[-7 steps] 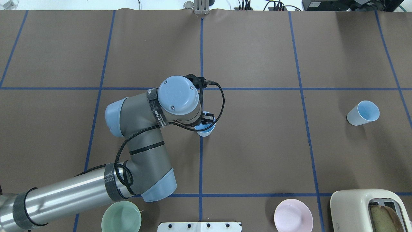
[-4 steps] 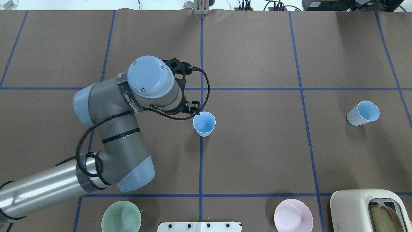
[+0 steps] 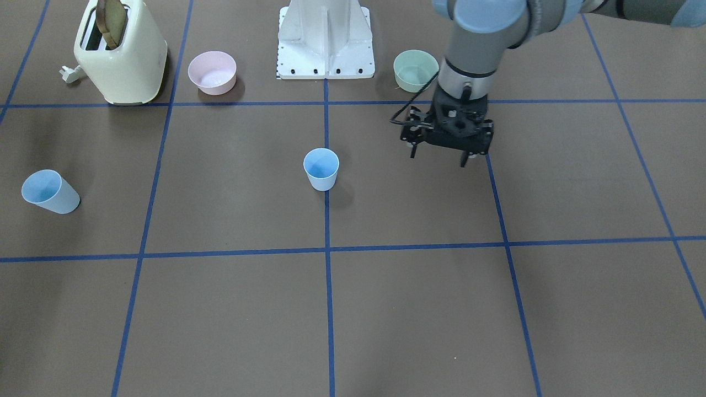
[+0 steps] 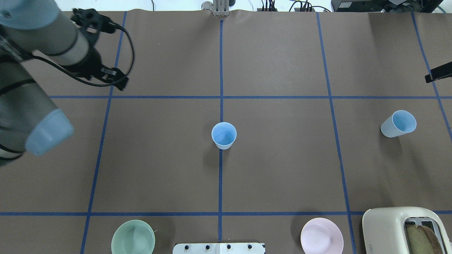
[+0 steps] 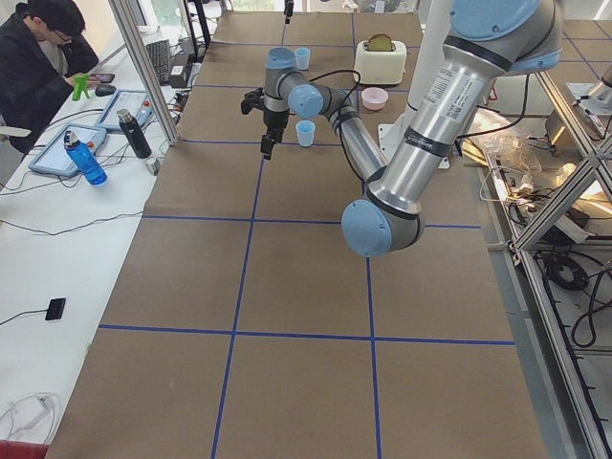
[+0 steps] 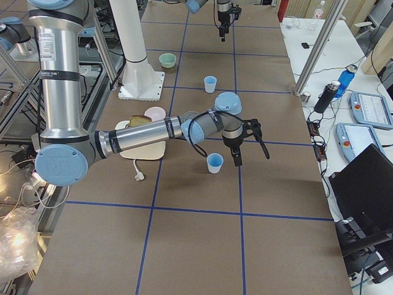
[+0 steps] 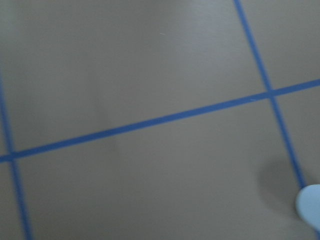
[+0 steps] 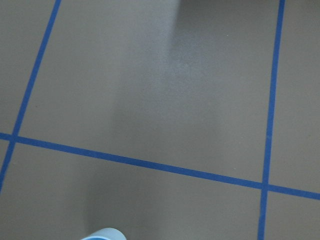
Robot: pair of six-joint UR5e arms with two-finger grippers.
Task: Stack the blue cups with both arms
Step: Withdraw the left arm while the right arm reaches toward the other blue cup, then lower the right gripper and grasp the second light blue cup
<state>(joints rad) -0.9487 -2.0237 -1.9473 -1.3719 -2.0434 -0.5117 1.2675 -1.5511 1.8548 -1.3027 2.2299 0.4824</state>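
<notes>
We hold the left gripper (image 3: 445, 144), fingers spread wide and empty, well aside from the upright middle blue cup (image 3: 321, 168), likely leaving it free as the stack's base, while the right gripper (image 6: 236, 153), its fingers also spread wide, hangs just beside the other blue cup (image 6: 214, 163), probably to fetch it.

Left gripper (image 3: 438, 158), jaws spread, off central cup (image 3: 321, 169).

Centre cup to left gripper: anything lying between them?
Nothing. In the front-facing view, the stretch from the centre cup to the left gripper is bare mat. In the overhead view, only a tape line crosses it.
</notes>
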